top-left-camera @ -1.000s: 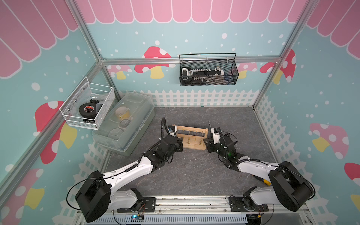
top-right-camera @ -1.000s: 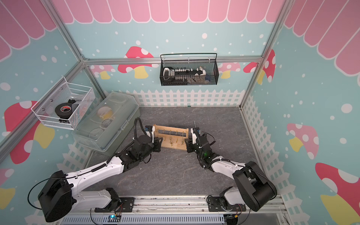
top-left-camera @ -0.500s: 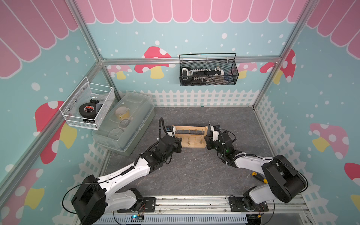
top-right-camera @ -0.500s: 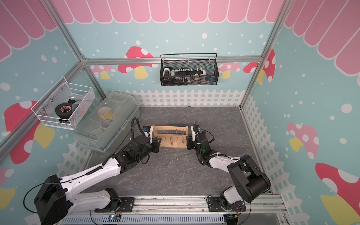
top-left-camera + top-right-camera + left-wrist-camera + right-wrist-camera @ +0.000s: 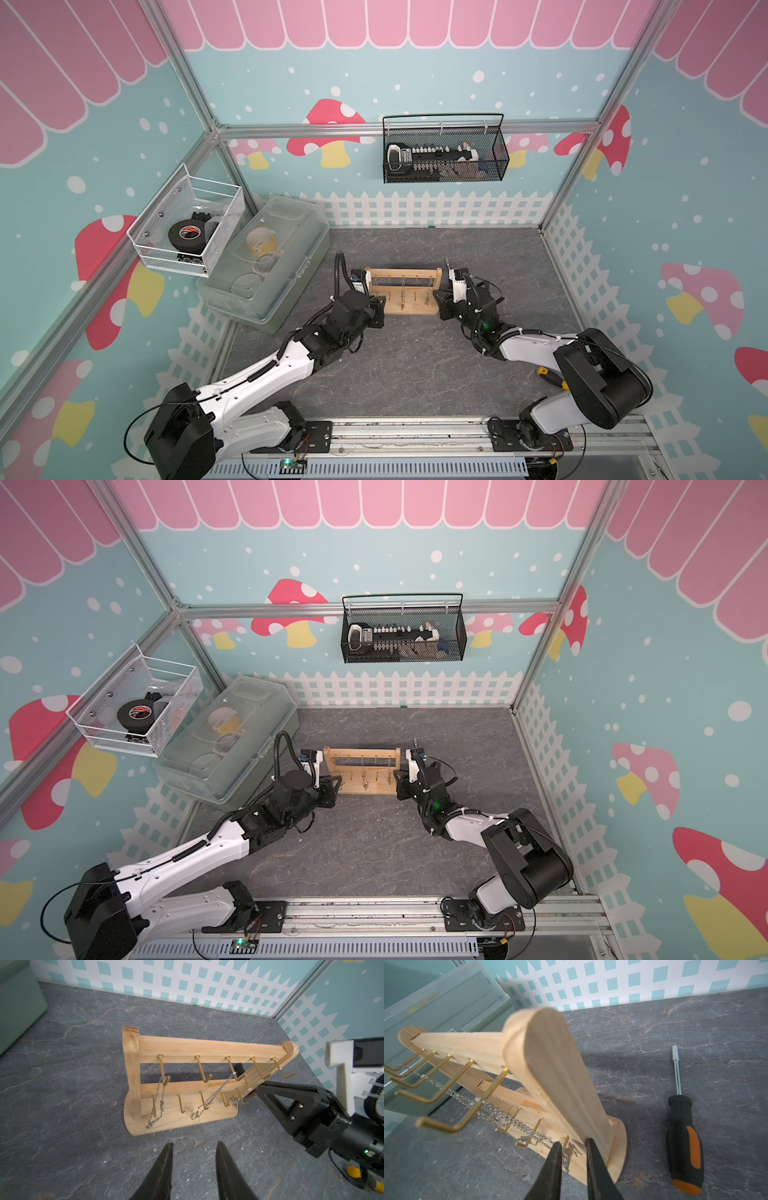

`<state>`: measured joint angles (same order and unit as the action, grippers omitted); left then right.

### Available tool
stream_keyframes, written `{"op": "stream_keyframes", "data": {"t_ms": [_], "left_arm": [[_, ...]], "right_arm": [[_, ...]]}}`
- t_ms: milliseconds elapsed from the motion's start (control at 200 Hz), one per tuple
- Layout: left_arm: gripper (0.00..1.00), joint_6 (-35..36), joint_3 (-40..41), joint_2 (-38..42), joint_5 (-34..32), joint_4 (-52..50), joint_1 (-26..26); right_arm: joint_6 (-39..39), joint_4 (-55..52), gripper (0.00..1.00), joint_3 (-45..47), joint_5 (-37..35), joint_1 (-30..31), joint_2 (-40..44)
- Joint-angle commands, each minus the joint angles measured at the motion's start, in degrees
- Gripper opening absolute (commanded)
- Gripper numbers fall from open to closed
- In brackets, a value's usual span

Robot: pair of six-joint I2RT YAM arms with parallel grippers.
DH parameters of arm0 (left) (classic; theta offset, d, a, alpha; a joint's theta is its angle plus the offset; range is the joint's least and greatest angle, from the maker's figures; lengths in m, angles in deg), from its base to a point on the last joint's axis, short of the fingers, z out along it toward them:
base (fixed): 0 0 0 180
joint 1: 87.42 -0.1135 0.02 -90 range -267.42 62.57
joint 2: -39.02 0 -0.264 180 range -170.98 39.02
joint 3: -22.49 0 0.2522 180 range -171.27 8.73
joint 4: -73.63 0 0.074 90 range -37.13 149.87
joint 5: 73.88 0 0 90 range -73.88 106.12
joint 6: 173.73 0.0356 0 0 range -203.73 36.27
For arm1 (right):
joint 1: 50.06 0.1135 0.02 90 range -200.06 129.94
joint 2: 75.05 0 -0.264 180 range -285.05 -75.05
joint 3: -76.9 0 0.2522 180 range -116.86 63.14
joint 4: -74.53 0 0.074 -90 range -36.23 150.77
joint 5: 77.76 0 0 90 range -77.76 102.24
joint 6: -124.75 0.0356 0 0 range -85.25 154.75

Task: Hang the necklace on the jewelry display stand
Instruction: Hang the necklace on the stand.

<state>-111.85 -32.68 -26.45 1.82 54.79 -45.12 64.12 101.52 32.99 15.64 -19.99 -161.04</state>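
Observation:
The jewelry display stand (image 5: 403, 291) (image 5: 361, 771) stands mid-table, a light-wood rack with two rows of gold pegs (image 5: 207, 1080). Silver chains hang on it in the left wrist view. At its right end one necklace (image 5: 234, 1103) (image 5: 529, 1126) runs from the last upper peg down to the base. My right gripper (image 5: 573, 1142) (image 5: 438, 301) is low at that end, beside the upright. Its jaws stand narrowly apart with the chain's loose end dangling between them, so it is open. My left gripper (image 5: 194, 1145) (image 5: 376, 311) is open and empty over bare table in front of the stand's left end.
A clear lidded box (image 5: 270, 266) sits just left of the stand. A black-and-orange screwdriver (image 5: 683, 1142) lies on the table beside the stand's right end. White wire basket (image 5: 187, 232) and black mesh basket (image 5: 444, 153) hang on the walls.
The right gripper's jaws have narrowed around the chain's end and the arm has edged closer to the stand. The left arm has barely shifted.

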Motion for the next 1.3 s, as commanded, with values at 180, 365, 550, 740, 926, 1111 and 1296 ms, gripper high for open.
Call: {"op": "stream_keyframes", "data": {"t_ms": [180, 365, 550, 740, 926, 1111, 1296], "left_arm": [[0.35, -0.68, -0.84, -0.53, -0.45, -1.22, -0.11], [0.35, -0.75, -1.13, 0.16, -0.59, -1.85, -0.20], [0.35, -1.32, -1.15, 0.83, -0.99, -2.64, -0.20], [0.35, -2.06, -0.26, 1.96, -2.35, -3.56, -0.29], [0.36, -2.64, 0.67, 2.81, -3.62, -5.18, -1.11], [0.35, -2.73, 1.58, 2.89, -1.79, -5.29, -3.25], [0.36, -2.55, 2.03, 2.74, -0.73, -4.46, -4.14]], "right_arm": [[-1.12, 5.26, 0.25, 3.12, -5.53, 3.31, 1.02], [-0.71, 1.80, 0.25, 4.79, -6.10, 3.43, 5.34], [-1.57, 1.74, 0.22, 5.63, -7.36, 5.86, 7.41], [-2.32, 5.08, 0.21, 5.85, -13.44, 9.83, 5.77], [-4.48, 10.31, 0.20, 4.99, -21.01, 12.78, 1.69], [-5.47, 13.91, 0.19, 3.94, -24.25, 13.31, -1.31], [-6.32, 13.33, 0.18, 1.93, -24.08, 13.40, -2.50]]}}
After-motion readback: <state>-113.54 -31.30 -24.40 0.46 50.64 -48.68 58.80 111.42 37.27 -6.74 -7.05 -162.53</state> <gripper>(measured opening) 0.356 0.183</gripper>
